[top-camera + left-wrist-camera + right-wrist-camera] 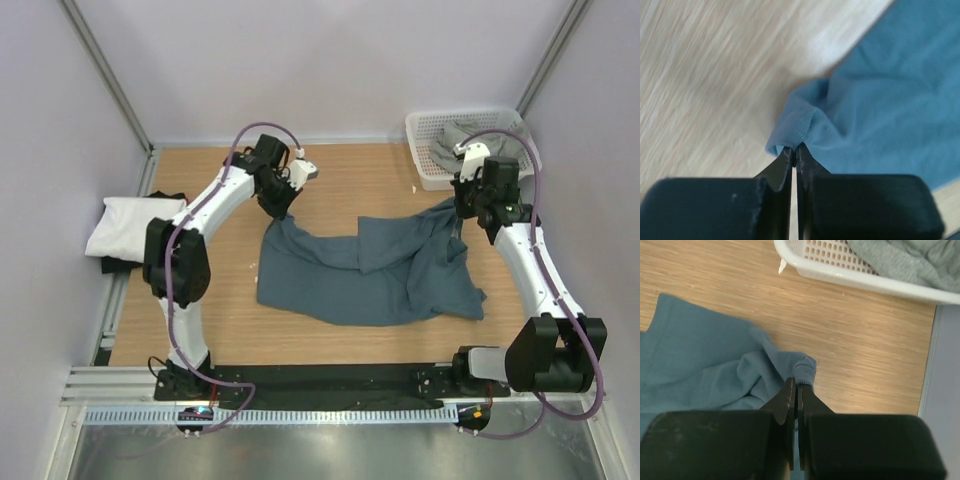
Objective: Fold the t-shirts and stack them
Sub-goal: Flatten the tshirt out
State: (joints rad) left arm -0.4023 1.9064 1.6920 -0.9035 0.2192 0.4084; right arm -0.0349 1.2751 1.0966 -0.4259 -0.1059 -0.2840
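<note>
the slate-blue t-shirt (380, 275) lies spread and rumpled across the middle of the wooden worktop (350, 175). one flap is folded over itself near the shirt's centre, and the far edge tapers into two corners. at the shirt's far left corner the left tool (795, 150) has its fingers pressed together on a small bunched fold of the blue cloth. its wrist view shows the hem pinched right at the tips, with the rest of the fabric falling away to one side and bare wood on the other. at the shirt's far right corner the right tool (796, 384) likewise pinches a puckered bit of hem, its fingers closed with only cloth between them. from these two corners the shirt drapes back toward the arm bases, where its near edge rests flat on the worktop.

beyond the shirt's right corner, and apart from it, stands a white mesh basket (428, 182) with the grey-green t-shirt (455, 138) crumpled inside. well off the shirt's left side, at the edge of the worktop, the white t-shirt (130, 222) lies folded on top of the black t-shirt (112, 265). the black shirt's dark cloth shows from under the white one at its near and far ends. neither of those two touches the blue shirt.
</note>
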